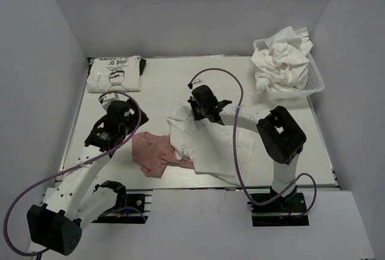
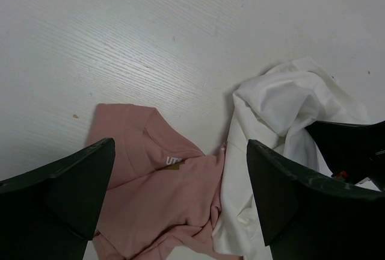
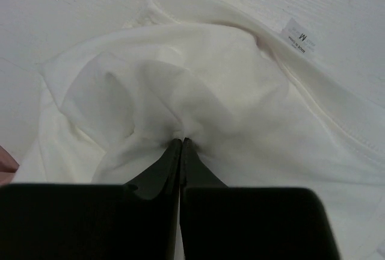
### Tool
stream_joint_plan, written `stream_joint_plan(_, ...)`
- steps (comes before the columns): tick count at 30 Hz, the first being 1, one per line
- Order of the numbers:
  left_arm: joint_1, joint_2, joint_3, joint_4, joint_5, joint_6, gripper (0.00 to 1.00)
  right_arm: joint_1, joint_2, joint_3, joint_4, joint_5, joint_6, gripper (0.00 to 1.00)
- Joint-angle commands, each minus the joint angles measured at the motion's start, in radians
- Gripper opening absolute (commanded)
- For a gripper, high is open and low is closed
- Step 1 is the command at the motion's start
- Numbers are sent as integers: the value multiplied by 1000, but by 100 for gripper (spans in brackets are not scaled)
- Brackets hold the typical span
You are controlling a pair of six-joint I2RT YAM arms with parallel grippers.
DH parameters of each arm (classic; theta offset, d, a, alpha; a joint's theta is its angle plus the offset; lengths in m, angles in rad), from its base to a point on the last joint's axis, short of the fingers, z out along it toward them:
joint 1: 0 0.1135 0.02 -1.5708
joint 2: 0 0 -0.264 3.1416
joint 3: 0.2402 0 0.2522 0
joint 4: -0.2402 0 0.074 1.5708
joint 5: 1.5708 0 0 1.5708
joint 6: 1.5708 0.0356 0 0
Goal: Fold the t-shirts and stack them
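Tee [image 3: 240, 91] fabric bunched, pinched inside right gripper [image 3: 181, 144].

Both arms were built alike – white tubular links, black joint housings.
left arm [image 1: 78, 182]: slim white links, black motor blocks; purple cable [image 1: 36, 183] ran alongside.
right arm [image 1: 280, 133]: bulky black elbow housing, white forearm; second purple cable [image 1: 216, 70] ran alongside.
base plates [image 1: 280, 209] were black, small wires at edge.
left gripper [image 2: 180, 145]: fingers [image 2: 66, 188] were matte black, wedge-shaped.
right gripper [image 3: 181, 142]: fingers [image 3: 150, 179] were black and smooth – tapered to thin tips.
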Motion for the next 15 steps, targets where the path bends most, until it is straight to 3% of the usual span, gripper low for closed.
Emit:
stream_joint_plan(1, -4, -27, -8, -7, -1, 1, 100, 6, -73, 15, 78, 40, 4, 0)
stream_joint_plan(7, -4, -50, -8, 2, -1, 1, 100, -9, -267, 67, 63, 191, -45, 0)
stream_joint_plan(14, 5, -59, -8, 13, -12, 1, 100, -128, -357, 324, 40, 394, -155, 0)
stream_joint_plan(15, 5, -59, -8, 13, -21, 1, 100, -145, -349, 433, 40, 403, -168, 0)
